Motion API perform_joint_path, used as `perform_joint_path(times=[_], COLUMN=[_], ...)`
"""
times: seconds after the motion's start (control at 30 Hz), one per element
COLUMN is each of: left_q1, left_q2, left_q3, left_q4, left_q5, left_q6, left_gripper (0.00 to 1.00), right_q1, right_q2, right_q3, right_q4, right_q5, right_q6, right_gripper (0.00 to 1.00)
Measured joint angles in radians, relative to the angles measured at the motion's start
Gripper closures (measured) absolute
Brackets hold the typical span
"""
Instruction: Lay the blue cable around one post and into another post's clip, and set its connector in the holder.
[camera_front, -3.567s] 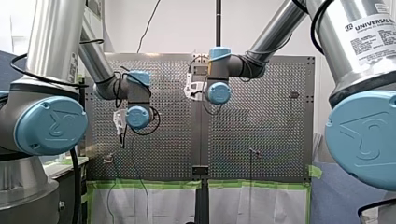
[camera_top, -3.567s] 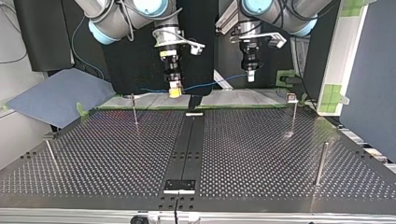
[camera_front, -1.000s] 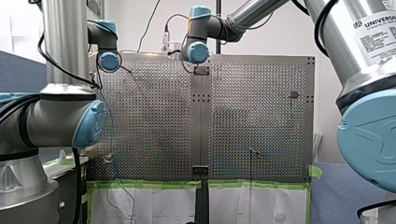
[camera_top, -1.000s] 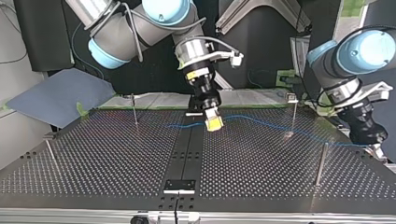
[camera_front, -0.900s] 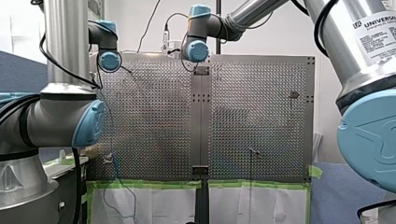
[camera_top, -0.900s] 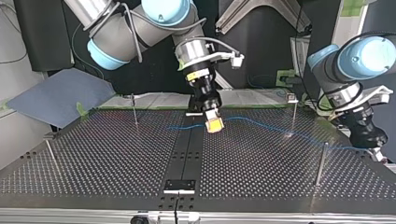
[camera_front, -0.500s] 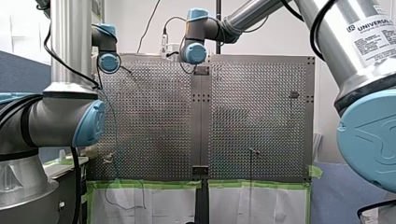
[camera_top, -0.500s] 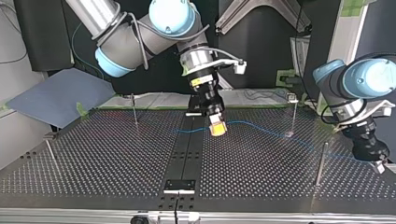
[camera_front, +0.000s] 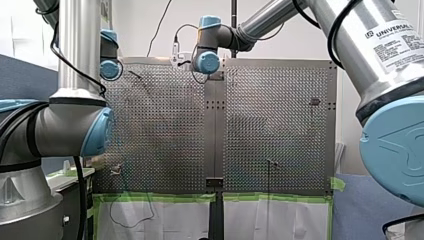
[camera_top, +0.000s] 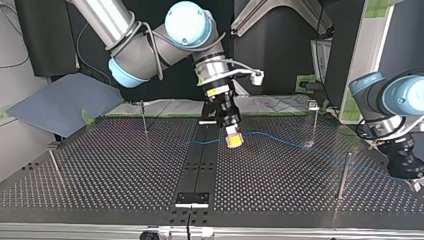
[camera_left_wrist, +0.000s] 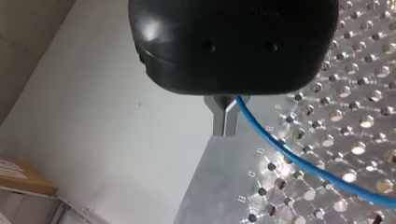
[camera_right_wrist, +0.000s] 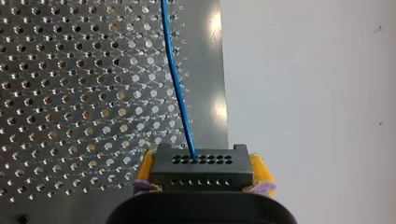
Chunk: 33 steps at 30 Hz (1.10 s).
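Fingers (camera_right_wrist: 259, 169) on right pinch connector (camera_right_wrist: 201, 169), cable (camera_right_wrist: 177, 84) ahead

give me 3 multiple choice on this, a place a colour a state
1. In the top view, my right arm's jaws hang: A) beside the dark middle strip; B) at a corner post; C) over the blue cloth.
2. Their pads are: A) green; B) yellow; C) white.
3. Now my left arm's jaws are: A) open; B) shut on a post; C) shut on the thin blue cable.
1 A: they hang by the strip. 2 B: yellow flanks the black rectangular plastic connector. 3 C: metal fingers pinch the cable.
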Motion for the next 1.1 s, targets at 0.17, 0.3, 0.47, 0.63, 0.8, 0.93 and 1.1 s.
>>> perform_joint_path(times=[0.17,0.3,0.47,0.63,0.8,0.93,1.1], left_q1=[0.006,0.006,0.007,0.007,0.006,0.006,-0.003], left_q2=[-0.005,-0.005,-0.007,-0.024,-0.049,-0.063,-0.096], left_q3=[0.000,0.000,0.000,0.000,-0.001,-0.001,-0.003], left_q4=[0.009,0.028,0.057,0.065,0.065,0.066,0.065], left_q5=[0.040,0.072,0.115,0.147,0.145,0.135,0.138], left_q6=[-0.005,-0.026,-0.063,-0.073,-0.068,-0.065,-0.047], left_gripper=[1.00,1.00,1.00,1.00,1.00,1.00,1.00], right_q1=[-0.005,-0.009,-0.014,-0.024,-0.035,-0.044,-0.052], right_q2=[0.001,0.002,0.003,0.004,0.009,0.022,0.032], right_q3=[-0.001,-0.001,-0.001,-0.001,-0.001,-0.001,-0.001], right_q4=[0.003,0.005,0.005,0.003,0.003,0.006,0.005], right_q5=[0.001,0.003,0.003,0.003,0.003,0.004,0.005], right_q6=[0.000,0.003,0.008,0.015,0.017,0.018,0.019], right_gripper=[0.98,0.98,0.98,0.98,0.98,0.98,0.98])
